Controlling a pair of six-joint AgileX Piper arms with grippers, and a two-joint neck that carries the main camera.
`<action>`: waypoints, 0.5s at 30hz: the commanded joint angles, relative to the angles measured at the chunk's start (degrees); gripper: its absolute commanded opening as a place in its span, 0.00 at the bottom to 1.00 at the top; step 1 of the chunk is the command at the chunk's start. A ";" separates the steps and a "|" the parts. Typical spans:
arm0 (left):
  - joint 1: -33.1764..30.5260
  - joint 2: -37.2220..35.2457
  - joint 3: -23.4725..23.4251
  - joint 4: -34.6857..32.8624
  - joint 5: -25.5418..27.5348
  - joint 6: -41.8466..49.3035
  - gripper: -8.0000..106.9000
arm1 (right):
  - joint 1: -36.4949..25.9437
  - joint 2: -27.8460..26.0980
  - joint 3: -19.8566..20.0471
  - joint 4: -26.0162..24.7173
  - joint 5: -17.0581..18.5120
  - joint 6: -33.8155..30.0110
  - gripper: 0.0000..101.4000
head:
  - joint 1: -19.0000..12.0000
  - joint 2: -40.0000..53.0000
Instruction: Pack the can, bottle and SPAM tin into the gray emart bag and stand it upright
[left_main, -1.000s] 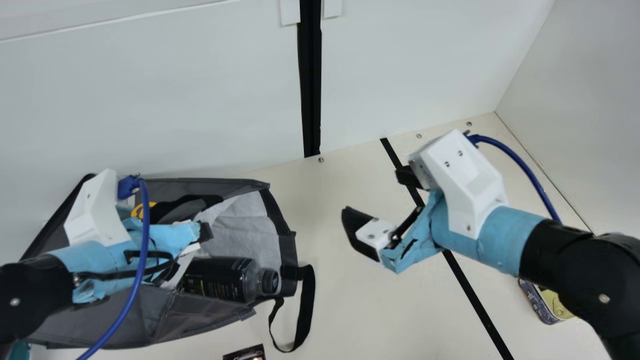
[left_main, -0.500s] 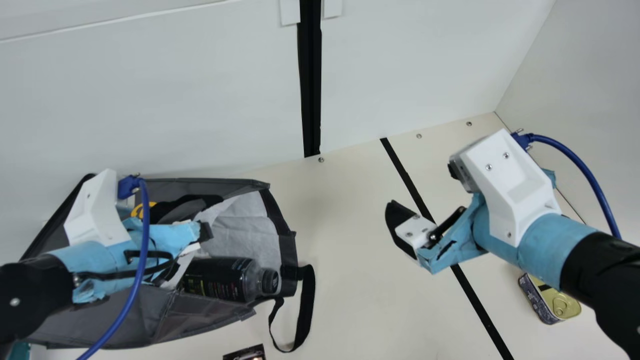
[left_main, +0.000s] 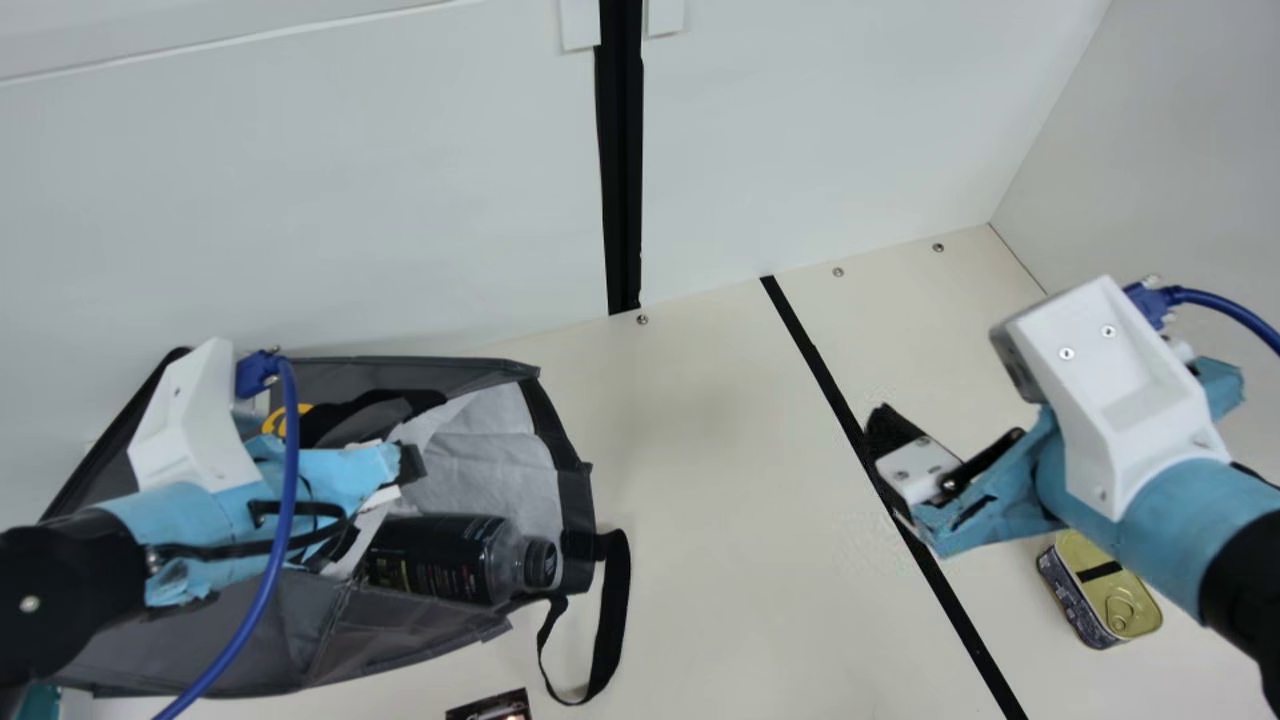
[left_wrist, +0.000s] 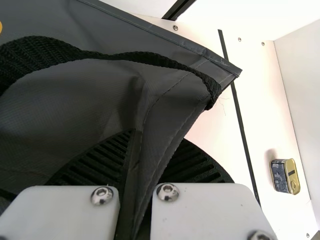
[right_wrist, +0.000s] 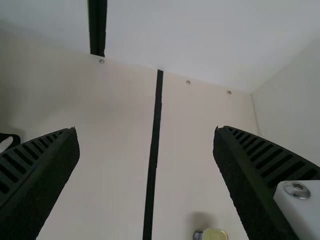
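Behind both sets of jaws, tall pale wall panels (left_main: 400, 200). Below the jaws, a cream surface (left_main: 700, 560), with a long black stripe (left_main: 965, 625) passing under the right set. Under and around the left jaws, the large gray emart bag (left_main: 210, 640), slack and gaping, with pale lining visible on the side toward the right jaws. At the right gripper (left_main: 905, 455), above the surface and well apart from the bag: jaws spread wide. At the left gripper (left_main: 335, 475): jaws pinching a seamed fold of bag fabric. Just beside the left jaws, in the bag, the dark bottle (left_main: 440, 555), tilted onto its side, cap toward the right jaws. Closer to the robot than the right jaws and farther right, on the surface, the SPAM tin (left_main: 1110, 600), gold pull-tab lid in sight. Between the two sets of jaws, on the robot's side, a black strap loop (left_main: 613, 605).
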 joint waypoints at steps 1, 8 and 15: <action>0.00 0.00 0.00 0.00 0.00 0.00 0.00 | -0.39 -0.68 -0.08 -1.95 1.21 1.44 0.94 | -1.30 -0.05; 0.00 0.00 0.00 0.00 0.00 0.00 0.00 | -0.92 -3.06 -1.09 -7.37 5.56 6.14 0.94 | -1.30 -0.05; 0.00 0.00 0.00 0.00 0.00 0.00 0.00 | 0.11 -4.83 -2.96 -13.58 11.03 10.24 0.94 | -1.30 -0.05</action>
